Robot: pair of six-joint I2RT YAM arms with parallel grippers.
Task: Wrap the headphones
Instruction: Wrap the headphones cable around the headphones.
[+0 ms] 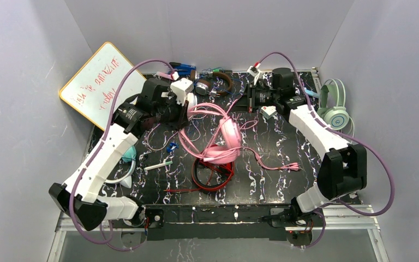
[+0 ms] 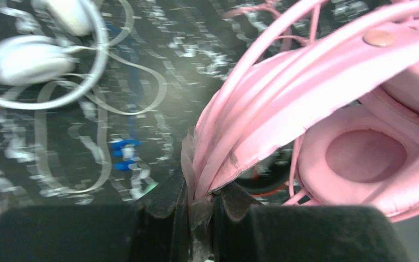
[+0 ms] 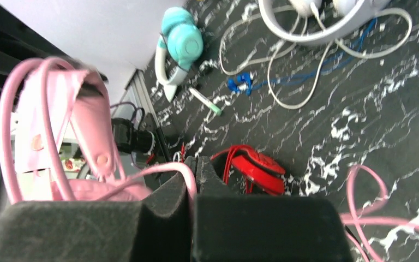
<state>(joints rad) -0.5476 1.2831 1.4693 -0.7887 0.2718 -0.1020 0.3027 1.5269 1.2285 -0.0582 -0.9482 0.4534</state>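
Note:
The pink headphones point(image 1: 223, 139) hang tilted in the air over the table's middle, one cup up. My left gripper point(image 1: 188, 111) is shut on their pink headband point(image 2: 283, 103), with the padded cup point(image 2: 365, 158) to its right. My right gripper point(image 1: 241, 101) is shut on the pink cord point(image 3: 158, 170), which runs between the jaws; the headband point(image 3: 60, 120) hangs at its left. More pink cord point(image 1: 273, 162) trails over the table to the right. Red headphones point(image 1: 213, 174) lie in front of the pink ones and show in the right wrist view point(image 3: 253, 166).
White headphones point(image 2: 33, 60) with a loose cord lie left of centre. Teal headphones point(image 1: 128, 155) sit at the left edge, mint green ones point(image 1: 335, 109) at the right edge, brown ones point(image 1: 218, 84) at the back. A whiteboard point(image 1: 101, 82) leans at the back left. A blue clip point(image 1: 171, 146) and a marker point(image 1: 158, 165) lie nearby.

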